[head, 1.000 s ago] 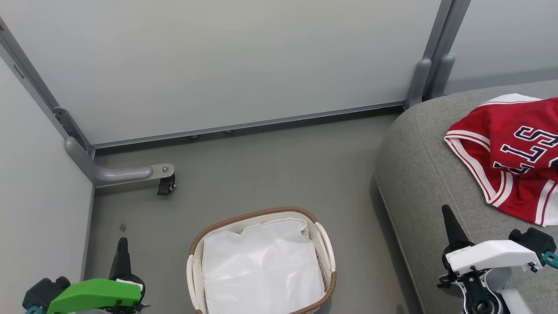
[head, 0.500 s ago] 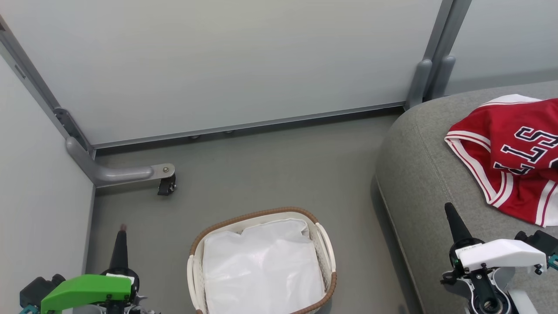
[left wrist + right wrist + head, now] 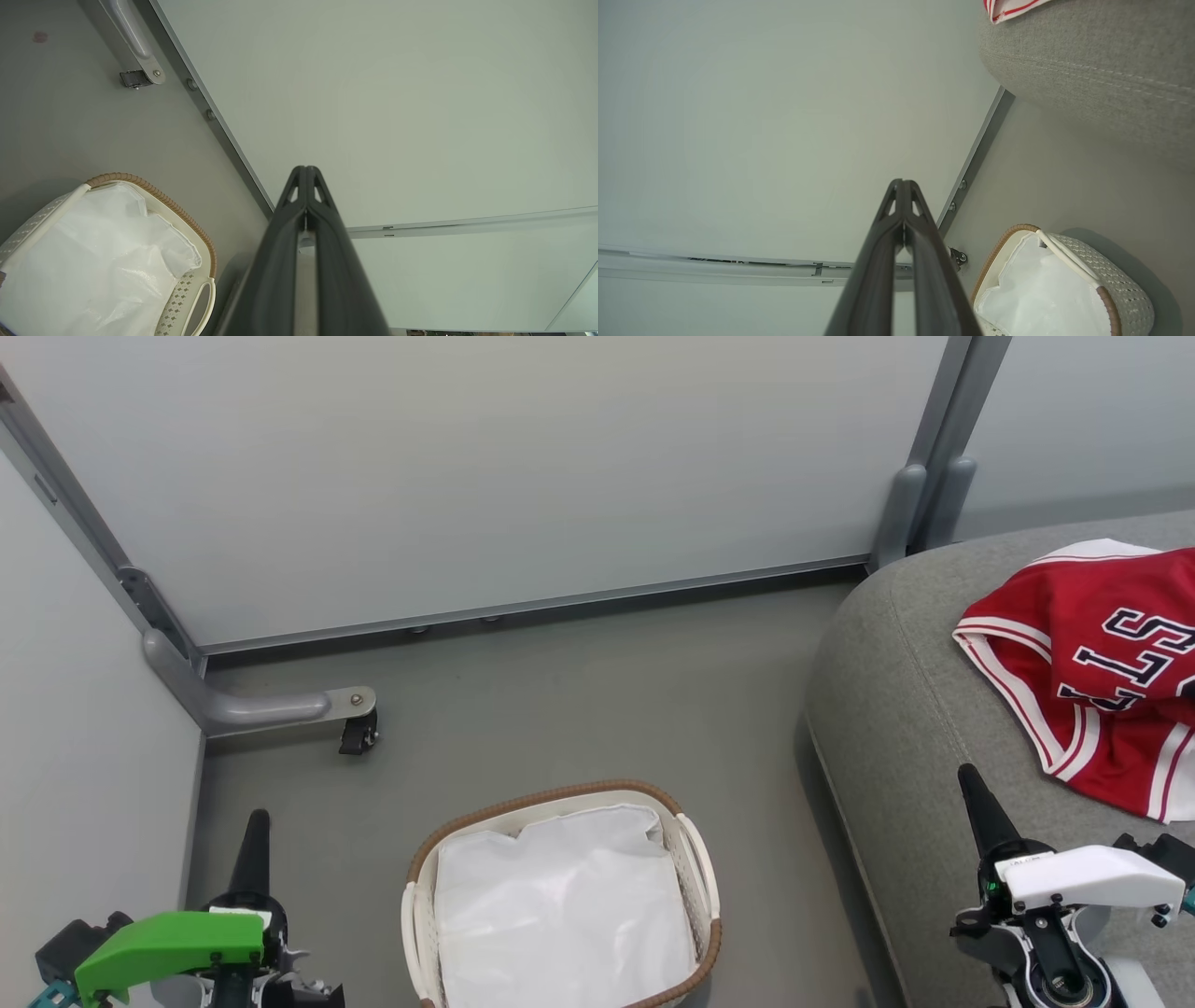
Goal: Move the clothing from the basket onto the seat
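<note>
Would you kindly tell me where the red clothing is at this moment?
In the head view, the red clothing lies on the grey seat at the right edge, well to the right of the basket.

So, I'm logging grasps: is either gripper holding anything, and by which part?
Nothing is held. The left gripper and right gripper both have jaws shut on air; the clothing lies on the seat.
</note>
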